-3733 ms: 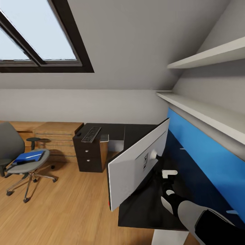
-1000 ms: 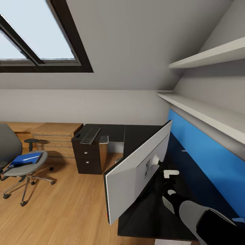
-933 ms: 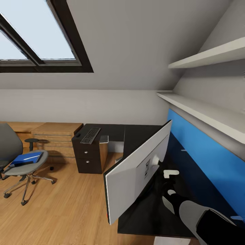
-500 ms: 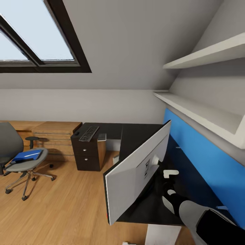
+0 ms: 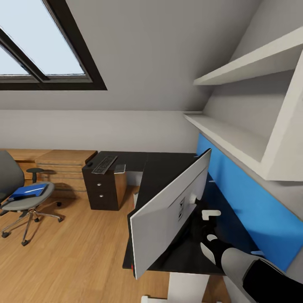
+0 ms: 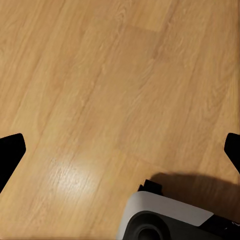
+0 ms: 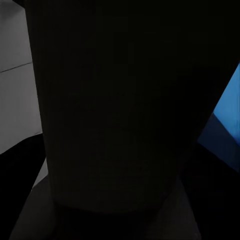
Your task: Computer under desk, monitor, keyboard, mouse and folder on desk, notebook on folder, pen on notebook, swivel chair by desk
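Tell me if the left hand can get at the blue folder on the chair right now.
Probably not: the folder lies on the swivel chair across the floor, while the left hand hangs open over bare floor.

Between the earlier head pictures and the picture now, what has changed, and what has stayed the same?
Mostly the camera moved: the whole room slid left, and more of the white shelves came in at the right. The monitor stays tilted above the desk, with the right gripper behind it at its stand. The keyboard stays on the desk's far end, and the folder on the swivel chair.
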